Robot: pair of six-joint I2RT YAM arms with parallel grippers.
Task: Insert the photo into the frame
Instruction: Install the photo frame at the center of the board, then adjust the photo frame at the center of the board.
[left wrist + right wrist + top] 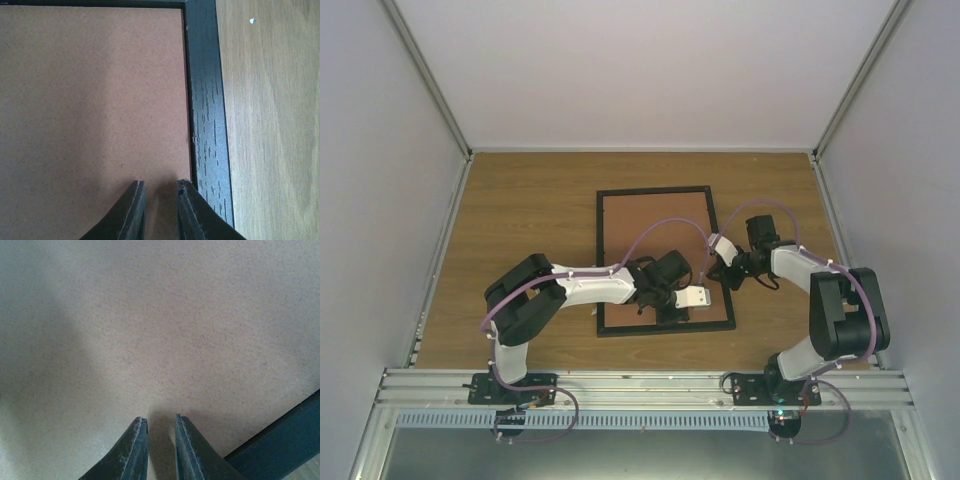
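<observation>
Only overhead: the whole frame (655,190) lies flat in the middle of the table (520,220); both arms reach over it, the left gripper (672,305) above its near part, the right gripper (720,272) close to its right rail.
Only left wrist: a corner of the frame, its black grained rail bordering bare table on the right.
Only right wrist: speckled board surface close up, with a strip of rail at the lower right.
Frame contents: a brown backing board (655,225) fills the opening, tight against the rails.
Photo: cannot be made out in any view.
Left gripper: fingers a narrow gap apart, nothing between them, tips over the board just beside the rail.
Right gripper: fingers a narrow gap apart, nothing between them, tips over the board.
</observation>
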